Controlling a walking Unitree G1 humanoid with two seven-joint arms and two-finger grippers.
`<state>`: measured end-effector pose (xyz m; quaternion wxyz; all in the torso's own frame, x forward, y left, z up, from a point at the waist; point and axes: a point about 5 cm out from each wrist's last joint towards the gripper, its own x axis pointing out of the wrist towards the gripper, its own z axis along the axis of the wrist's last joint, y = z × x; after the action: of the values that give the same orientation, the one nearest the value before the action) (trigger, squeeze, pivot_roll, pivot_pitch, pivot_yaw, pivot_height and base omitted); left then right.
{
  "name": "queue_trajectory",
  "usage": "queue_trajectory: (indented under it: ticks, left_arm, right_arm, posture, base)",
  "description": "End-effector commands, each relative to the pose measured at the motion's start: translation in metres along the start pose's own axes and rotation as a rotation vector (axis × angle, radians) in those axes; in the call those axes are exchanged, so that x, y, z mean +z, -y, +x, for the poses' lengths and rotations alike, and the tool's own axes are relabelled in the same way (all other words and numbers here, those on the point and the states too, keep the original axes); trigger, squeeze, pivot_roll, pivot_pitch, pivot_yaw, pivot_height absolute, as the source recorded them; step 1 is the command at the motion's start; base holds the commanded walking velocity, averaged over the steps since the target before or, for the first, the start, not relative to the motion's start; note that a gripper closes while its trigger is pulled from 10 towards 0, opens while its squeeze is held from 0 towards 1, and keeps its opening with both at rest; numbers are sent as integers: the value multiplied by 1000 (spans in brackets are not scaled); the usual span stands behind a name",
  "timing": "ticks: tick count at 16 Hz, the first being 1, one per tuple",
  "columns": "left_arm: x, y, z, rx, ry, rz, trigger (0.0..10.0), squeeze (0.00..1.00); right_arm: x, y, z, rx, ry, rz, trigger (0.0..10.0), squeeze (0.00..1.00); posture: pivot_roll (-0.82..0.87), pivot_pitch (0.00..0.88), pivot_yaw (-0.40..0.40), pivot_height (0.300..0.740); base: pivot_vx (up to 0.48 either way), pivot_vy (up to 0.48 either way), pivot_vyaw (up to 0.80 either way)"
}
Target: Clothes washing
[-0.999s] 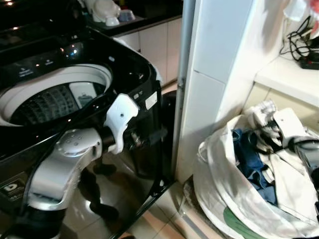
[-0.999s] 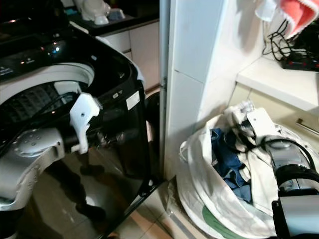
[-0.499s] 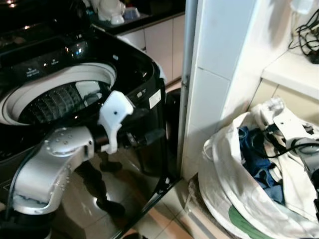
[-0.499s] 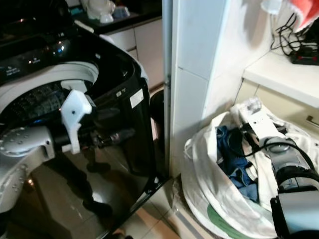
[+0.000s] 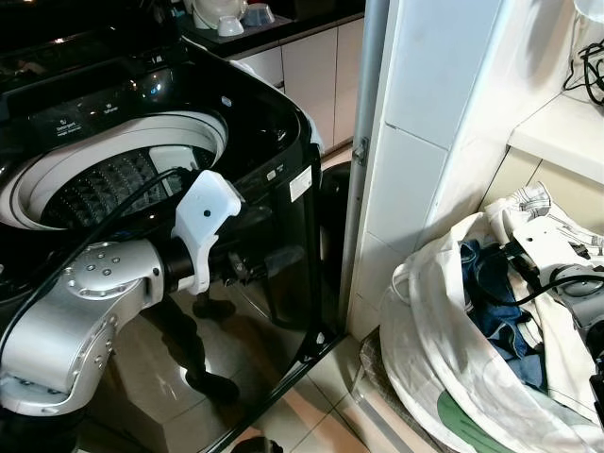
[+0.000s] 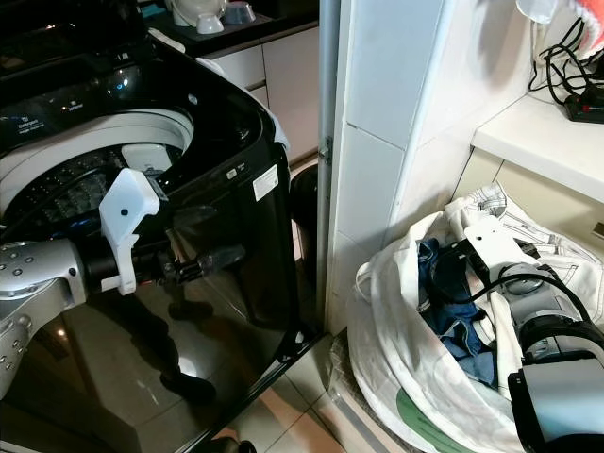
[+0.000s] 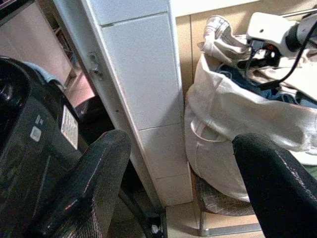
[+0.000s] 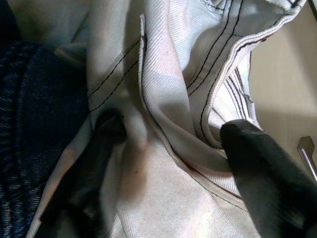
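The black top-loading washing machine [image 5: 236, 142] stands open, what shows of its ribbed steel drum [image 5: 104, 184] looks empty, and the clothes sit in the white cloth laundry bag [image 6: 396, 340] on a low metal-framed stand beside the white tiled pillar [image 5: 425, 142], so loading has, by my judgement, barely begun. The right gripper [image 8: 168, 168] reaches into the bag's top, its fingers spread around a fold of cream stitched garment [image 8: 163, 89] beside dark blue denim [image 8: 29, 99]; the right wrist view shows this closest. The left gripper [image 7: 181, 183] hangs in front of the machine's glossy front, spread wide and empty.
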<state>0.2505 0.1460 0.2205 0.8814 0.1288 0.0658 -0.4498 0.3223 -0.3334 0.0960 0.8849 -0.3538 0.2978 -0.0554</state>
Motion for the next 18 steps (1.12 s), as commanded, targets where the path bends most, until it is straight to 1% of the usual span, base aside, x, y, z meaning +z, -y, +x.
queue_trajectory:
  ticks: [1, 2, 3, 6, 13, 18]
  left_arm:
    - [3, 4, -2, -34, -1, 5, 10000, 0]
    - [5, 11, -2, -102, 7, -2, 10000, 0]
    - [5, 14, -2, -117, 7, -1, 10000, 0]
    - [5, 16, -1, -135, 15, -6, 10000, 0]
    - [3, 16, 0, -146, -2, -9, 10000, 0]
    - [1, 16, 6, -157, -5, -11, 10000, 0]
  right_arm:
    - [5, -1, 1, 4, 8, 11, 0, 0]
    - [5, 0, 1, 4, 9, 13, 0, 0]
    - [5, 1, 1, 4, 9, 16, 0, 0]
    - [5, 2, 1, 4, 11, 32, 0, 0]
    - [7, 3, 1, 11, 17, 50, 0, 0]
    - [8, 7, 0, 15, 21, 51, 0, 0]
  posture:
    - [218, 57, 89, 740]
    - [214, 52, 90, 740]
    - [214, 52, 90, 740]
    - [213, 50, 90, 740]
    - [197, 38, 87, 740]
    - [166, 20, 81, 740]
  base:
    - [0, 0, 0]
    - [0, 0, 0]
    - [0, 0, 0]
    - [0, 0, 0]
    - [0, 0, 0]
    - [0, 0, 0]
